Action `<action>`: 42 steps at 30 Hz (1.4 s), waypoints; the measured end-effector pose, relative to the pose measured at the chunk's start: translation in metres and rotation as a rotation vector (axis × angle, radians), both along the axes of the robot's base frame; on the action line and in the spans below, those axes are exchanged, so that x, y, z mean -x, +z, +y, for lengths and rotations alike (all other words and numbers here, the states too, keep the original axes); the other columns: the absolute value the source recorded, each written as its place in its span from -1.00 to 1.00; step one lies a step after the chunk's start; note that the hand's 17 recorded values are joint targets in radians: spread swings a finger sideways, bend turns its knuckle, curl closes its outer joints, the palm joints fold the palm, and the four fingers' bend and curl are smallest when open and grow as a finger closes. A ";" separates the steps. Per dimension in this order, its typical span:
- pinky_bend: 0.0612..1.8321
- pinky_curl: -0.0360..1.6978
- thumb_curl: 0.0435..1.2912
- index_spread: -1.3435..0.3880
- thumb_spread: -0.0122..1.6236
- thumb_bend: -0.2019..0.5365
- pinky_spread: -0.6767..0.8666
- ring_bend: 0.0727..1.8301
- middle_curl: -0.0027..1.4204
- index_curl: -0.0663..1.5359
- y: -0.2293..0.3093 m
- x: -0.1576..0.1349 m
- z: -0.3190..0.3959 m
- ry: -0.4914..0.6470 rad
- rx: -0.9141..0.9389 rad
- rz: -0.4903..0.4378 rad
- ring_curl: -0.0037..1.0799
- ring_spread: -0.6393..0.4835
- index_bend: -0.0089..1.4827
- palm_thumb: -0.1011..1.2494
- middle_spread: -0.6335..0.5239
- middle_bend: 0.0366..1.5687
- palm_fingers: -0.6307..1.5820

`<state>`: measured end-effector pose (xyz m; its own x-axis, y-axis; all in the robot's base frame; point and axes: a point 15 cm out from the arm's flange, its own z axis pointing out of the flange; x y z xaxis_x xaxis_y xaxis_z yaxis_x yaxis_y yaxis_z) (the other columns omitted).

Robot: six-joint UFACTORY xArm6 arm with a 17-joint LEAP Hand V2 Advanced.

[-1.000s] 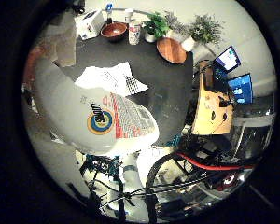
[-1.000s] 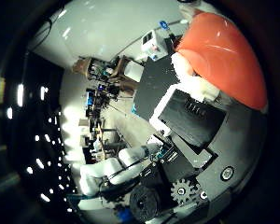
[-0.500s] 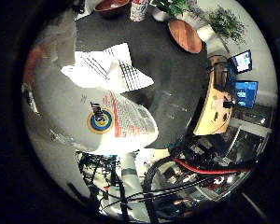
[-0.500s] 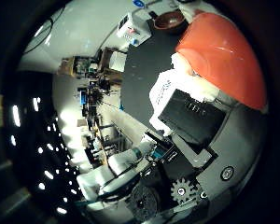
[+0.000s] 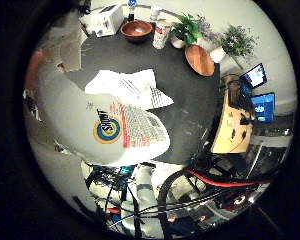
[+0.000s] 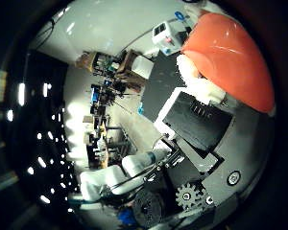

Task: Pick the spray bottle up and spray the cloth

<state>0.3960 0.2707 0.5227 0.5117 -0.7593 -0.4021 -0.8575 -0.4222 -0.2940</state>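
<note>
The spray bottle is close against my palm: its white body with a round blue and yellow label [image 5: 107, 127] fills much of the little finger side view, and its orange spray head [image 6: 228, 52] shows in the thumb side view. My right hand [image 6: 197, 120] is shut on it, a black and white finger lying against the bottle's neck. The bottle hangs above the dark table [image 5: 190, 100]. Beyond the bottle, the white cloth with dark printed lines [image 5: 130, 86] lies crumpled on the table.
At the table's far side stand a wooden bowl [image 5: 136, 29], a can [image 5: 161, 34], a white box [image 5: 106, 19], potted plants [image 5: 187, 30] and a flat wooden dish [image 5: 199, 59]. Lit screens [image 5: 257, 90] and a wooden desk [image 5: 230, 130] lie past the table's edge.
The view dipped toward the cloth and has drawn back, so the hand has moved over the table. The bottle stays in the hand in the same pose.
</note>
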 end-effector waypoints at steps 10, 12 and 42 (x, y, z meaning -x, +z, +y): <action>0.39 -0.19 0.56 0.21 -0.37 -0.50 -0.50 0.57 -0.02 -0.05 0.045 -0.002 0.067 0.091 -0.263 -0.122 0.04 -0.23 0.53 0.64 -0.25 0.69 0.68; 0.39 -0.19 0.56 0.21 -0.36 -0.50 -0.50 0.57 -0.02 -0.06 0.039 -0.002 0.083 0.118 -0.300 -0.131 0.04 -0.23 0.52 0.65 -0.25 0.69 0.68; 0.38 -0.17 0.57 0.21 -0.38 -0.50 -0.51 0.57 -0.02 -0.06 -0.136 -0.034 0.256 0.419 -0.720 0.018 0.05 -0.23 0.53 0.66 -0.23 0.68 0.68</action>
